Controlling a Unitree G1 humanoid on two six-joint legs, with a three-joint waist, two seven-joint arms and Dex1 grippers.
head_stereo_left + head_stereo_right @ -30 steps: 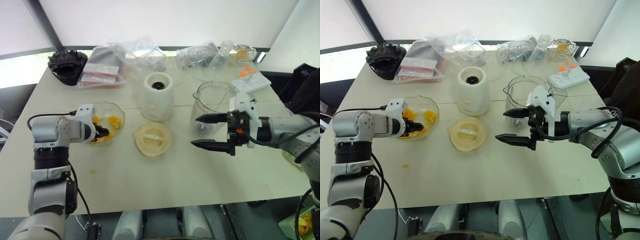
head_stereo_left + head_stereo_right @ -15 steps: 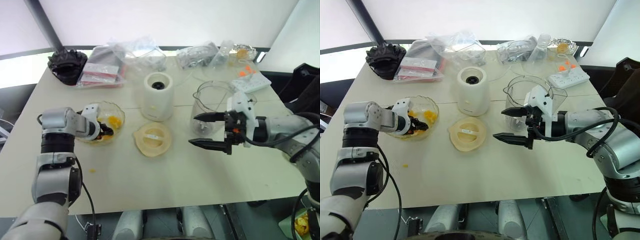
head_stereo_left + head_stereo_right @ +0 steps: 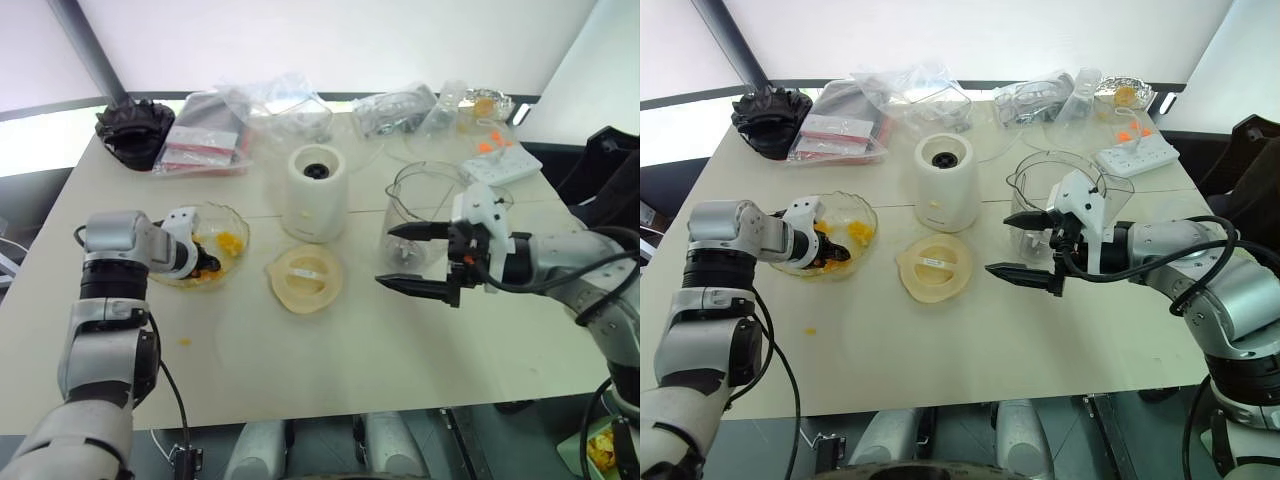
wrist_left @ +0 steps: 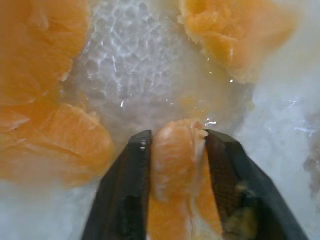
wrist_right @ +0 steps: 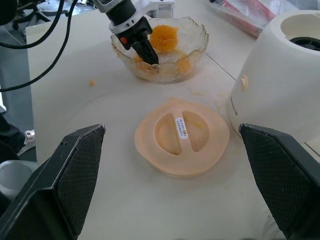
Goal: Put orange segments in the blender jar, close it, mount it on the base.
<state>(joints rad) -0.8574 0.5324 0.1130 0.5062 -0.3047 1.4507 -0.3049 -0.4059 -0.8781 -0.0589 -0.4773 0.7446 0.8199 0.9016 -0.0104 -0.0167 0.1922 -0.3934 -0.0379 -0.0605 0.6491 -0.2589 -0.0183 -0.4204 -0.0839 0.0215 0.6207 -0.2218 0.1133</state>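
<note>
the lower end of the orange segment point(image 4: 175, 170) pinched in the left gripper point(image 4: 175, 145) is cut off by the frame edge. the base point(image 5: 280, 75) is cropped, its right side unseen.

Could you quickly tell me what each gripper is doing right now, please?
Left gripper: shut on an orange segment inside the glass bowl.
Right gripper: open, holding nothing, beside the blender jar.

Robot arms of silver-grey metal segments joined by black bands, with black cables looping along each. The left gripper point(image 3: 205, 266) and right gripper point(image 3: 412, 259) each carry a white housing and two tapered black fingers point(image 5: 75, 172) with cross-hatched inner pads; small orange marks sit on the right housing.
</note>
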